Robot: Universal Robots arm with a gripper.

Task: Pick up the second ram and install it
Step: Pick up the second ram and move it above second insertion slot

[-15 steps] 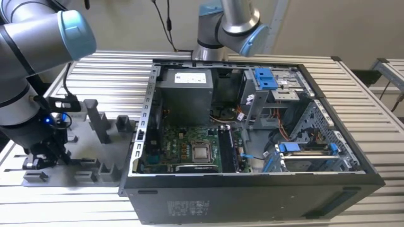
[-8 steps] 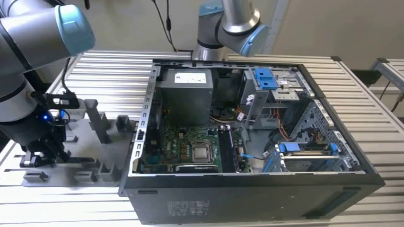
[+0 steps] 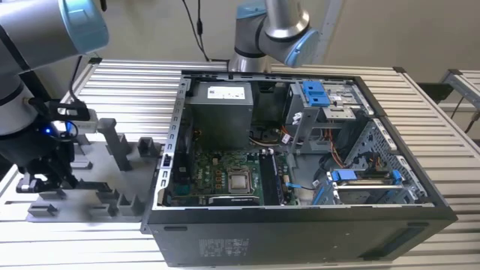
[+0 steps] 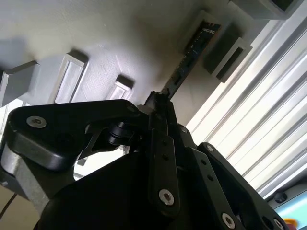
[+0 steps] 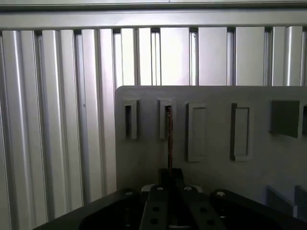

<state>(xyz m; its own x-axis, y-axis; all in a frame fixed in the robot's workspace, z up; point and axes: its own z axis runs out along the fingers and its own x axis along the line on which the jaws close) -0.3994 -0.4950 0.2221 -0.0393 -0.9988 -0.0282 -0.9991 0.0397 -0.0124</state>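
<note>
Slatted aluminium table [image 3: 127, 84] is carrying the whole setup.

Nearest the wrist cameras, the gripper [image 5: 170, 175] is pointing down at the grey tray [image 5: 139, 158]. Its jaws are sitting almost fully closed, pinching the second ram [image 5: 169, 139] between the tips.

In the first wrist view the ram is showing edge-on as a thin dark line running away from the gripper, its far end lying in line with one narrow slot [image 5: 163, 120] of the tray. In the second wrist view the same strip is stretching out from between the fingers [image 4: 162, 143] toward a pair of raised posts [image 4: 225, 52]. Cannot tell whether the strip is resting in the tray or hanging clear of it.

In the exterior view the arm [image 3: 30, 112] is standing over the tray at the exterior view's left. Beyond the tray, toward the exterior view's right, the open computer case [image 3: 300, 236] is lying on its side just beside it. Inside, the green motherboard [image 3: 213, 169] is facing up with its square silver processor [image 3: 240, 181] showing. Farther back in the case, a grey box [image 3: 221, 112] is sitting against the rear wall.
</note>
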